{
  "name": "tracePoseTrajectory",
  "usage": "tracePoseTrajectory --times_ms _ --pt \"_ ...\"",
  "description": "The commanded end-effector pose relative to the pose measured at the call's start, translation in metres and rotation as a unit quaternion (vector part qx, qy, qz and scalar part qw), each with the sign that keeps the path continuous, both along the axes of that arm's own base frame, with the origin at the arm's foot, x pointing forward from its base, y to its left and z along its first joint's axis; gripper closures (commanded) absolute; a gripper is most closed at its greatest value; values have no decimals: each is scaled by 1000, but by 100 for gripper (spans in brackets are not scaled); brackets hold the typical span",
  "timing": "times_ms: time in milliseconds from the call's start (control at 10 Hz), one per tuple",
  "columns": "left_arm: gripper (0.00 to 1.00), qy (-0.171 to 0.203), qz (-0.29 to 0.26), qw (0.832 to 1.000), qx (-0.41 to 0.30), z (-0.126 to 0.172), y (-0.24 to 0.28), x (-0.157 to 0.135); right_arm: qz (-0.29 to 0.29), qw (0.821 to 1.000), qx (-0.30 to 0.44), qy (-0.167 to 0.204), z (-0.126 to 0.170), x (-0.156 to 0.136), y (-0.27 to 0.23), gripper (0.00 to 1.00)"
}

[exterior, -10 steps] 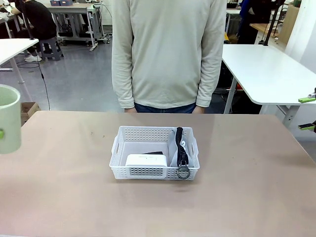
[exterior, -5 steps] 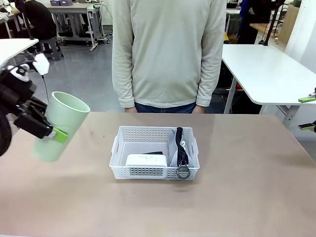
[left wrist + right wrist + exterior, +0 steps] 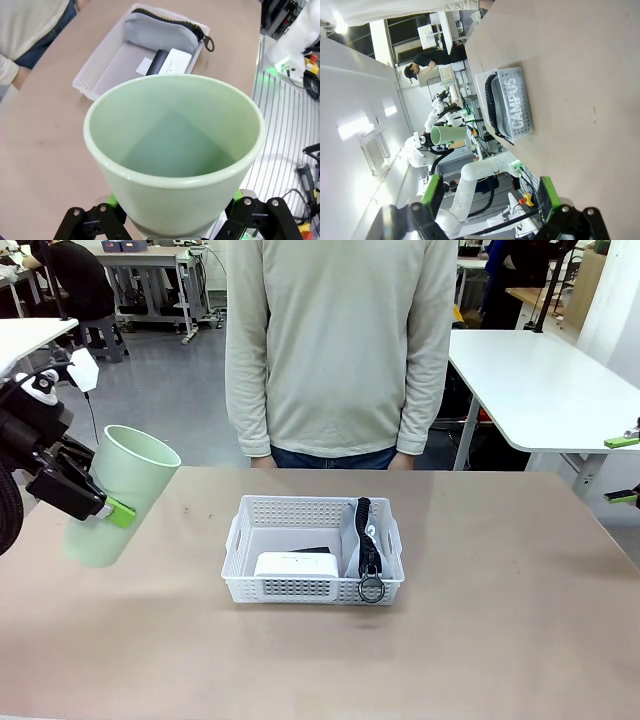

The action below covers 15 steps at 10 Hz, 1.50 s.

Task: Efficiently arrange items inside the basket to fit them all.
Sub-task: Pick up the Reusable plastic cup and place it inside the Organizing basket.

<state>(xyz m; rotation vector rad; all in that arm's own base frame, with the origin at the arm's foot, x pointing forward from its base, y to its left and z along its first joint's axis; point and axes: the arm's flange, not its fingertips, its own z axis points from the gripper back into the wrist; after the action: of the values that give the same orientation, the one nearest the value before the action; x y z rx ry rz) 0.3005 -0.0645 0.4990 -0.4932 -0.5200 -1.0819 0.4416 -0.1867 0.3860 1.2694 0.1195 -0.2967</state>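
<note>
Left gripper clamped across pale green cup, green pads on opposite walls around mid-height; cup held off the table, tilted, mouth up and toward the basket. Probably carried that way so the open end stays clear for a drop-in, though it could also be laid on its side.

Centre: white basket on the table in front of the person, who stands with arms down, hands off. Left half of the basket floor bare at the far side; white box flat against the near wall, black stapler tucked just behind it, touching. Grey pouch stood on edge along the right wall, strap and ring hanging over the near rim. Standing it up looks deliberate: saves floor space, leaves the far-left pocket for the cup. Fit likely tight; cup may need to go on its side.

Right gripper spread wide, holding nothing, parked well off to the right of the basket.
</note>
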Motion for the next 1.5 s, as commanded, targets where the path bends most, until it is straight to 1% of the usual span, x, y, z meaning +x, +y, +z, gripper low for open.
tracePoseTrajectory --times_ms 0,200,300,400,500,600,700,800,900,1000,1100,1300,1400 --pt "100 -3 -11 1000 -2 5 4 -5 -2 1000 0 0 3 -3 2 0" --pt "100 -3 -11 1000 -2 5 4 -5 -2 1000 0 0 3 -3 2 0" --pt "14 0 0 1000 0 0 0 0 -2 1000 0 0 3 -3 2 0" --pt "14 19 -14 999 24 3 1 18 -2 1000 0 0 3 -3 2 0" --pt "14 0 -76 996 37 17 -15 38 -2 1000 0 0 3 -3 2 0" --pt "14 -6 -127 989 72 29 -36 55 -2 1000 0 0 3 -3 2 0" --pt "14 -7 -184 978 95 37 -56 71 -2 1000 0 0 3 -3 2 0" --pt "14 -10 -213 970 118 38 -78 85 -2 1000 0 0 3 -3 2 0" --pt "14 -9 -236 962 139 30 -106 95 -2 1000 0 0 3 -3 2 0" --pt "14 -7 -257 956 145 19 -132 101 -2 1000 0 0 3 -3 2 0" --pt "14 -13 -270 950 159 6 -157 105 -2 1000 0 0 3 -3 2 0" --pt "14 -34 -243 951 188 -19 -202 103 -2 1000 0 0 3 -3 2 0" --pt "14 -63 -238 942 229 -26 -223 103 -2 1000 0 0 3 -3 2 0"
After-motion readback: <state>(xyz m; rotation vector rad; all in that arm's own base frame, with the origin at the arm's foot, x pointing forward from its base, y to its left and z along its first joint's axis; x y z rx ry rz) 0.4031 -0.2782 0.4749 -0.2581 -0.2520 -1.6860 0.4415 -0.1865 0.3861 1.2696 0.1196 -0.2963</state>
